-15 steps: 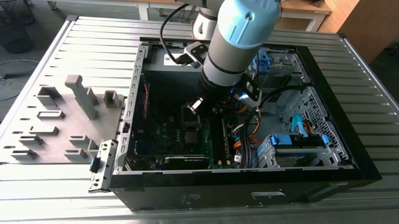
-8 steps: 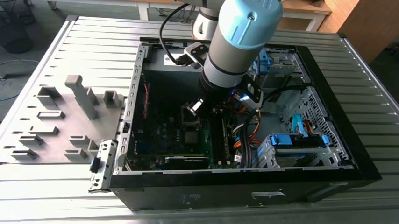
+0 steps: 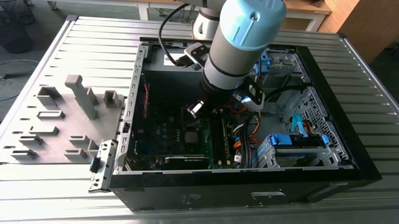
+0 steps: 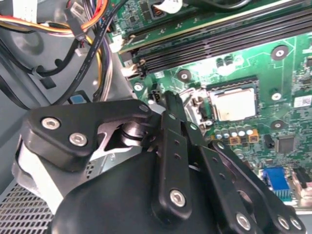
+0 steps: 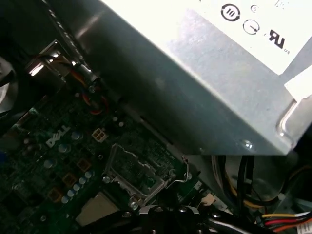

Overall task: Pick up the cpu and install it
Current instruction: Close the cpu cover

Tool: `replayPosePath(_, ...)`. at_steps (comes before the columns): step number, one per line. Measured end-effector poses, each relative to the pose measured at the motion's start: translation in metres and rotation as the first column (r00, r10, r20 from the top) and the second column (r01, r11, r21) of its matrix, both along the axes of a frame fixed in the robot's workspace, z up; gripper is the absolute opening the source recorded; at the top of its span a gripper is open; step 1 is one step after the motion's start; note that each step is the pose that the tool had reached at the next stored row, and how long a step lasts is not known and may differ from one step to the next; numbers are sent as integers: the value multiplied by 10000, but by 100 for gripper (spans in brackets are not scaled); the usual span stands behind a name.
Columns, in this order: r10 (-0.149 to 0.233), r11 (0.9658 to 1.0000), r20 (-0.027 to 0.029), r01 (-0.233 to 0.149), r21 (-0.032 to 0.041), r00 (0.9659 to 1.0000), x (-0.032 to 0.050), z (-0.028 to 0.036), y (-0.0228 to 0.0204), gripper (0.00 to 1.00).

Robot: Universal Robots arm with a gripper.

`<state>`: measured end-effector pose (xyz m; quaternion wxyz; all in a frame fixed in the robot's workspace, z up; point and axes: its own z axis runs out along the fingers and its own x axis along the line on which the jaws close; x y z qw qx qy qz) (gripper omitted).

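- Table (image 3: 74, 56): slatted metal, under the computer case (image 3: 187, 198); case on its side, side panel off, interior exposed.
- Arm (image 3: 240, 42): grey with a pale blue joint cover, reaching down from above into the middle of the case.
- Grey fixture plate (image 3: 106, 126): on the table just outside the case, toward the exterior view's left; raised blocks and slots on top.
- Power supply (image 5: 195, 83): big grey metal box with a white label, inside the case, looming over the board in the first wrist view.
- Motherboard (image 4: 253, 68): green, flat on the floor of the case.
- Gripper (image 4: 169, 100): black linkage, deep inside the case, low over the board; tips apparently pressed together, pinching nothing.
- Blue drive caddy (image 3: 299, 140): in the case corner nearest the exterior view's lower right.
- Memory slots (image 4: 219, 41): long black rows on the board inside the case.
- Cable bundle (image 4: 92, 29): orange, yellow and black wires, along the case wall off the board's edge.
- Load frame (image 5: 136, 170): metal, hinged up and open; thin wire lever (image 5: 185, 168) at its side.
- cpu (image 4: 235, 105): small square, pale metal top, inside the case, lying flat in the open socket on the board; near the gripper tips, apart from them.
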<state>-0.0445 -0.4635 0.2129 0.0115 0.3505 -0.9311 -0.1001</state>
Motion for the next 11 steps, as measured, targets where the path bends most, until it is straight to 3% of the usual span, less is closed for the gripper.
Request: replayPosePath(11, 51, 10000, 0, -51, -1, 10000, 0, 22, -113, 11)
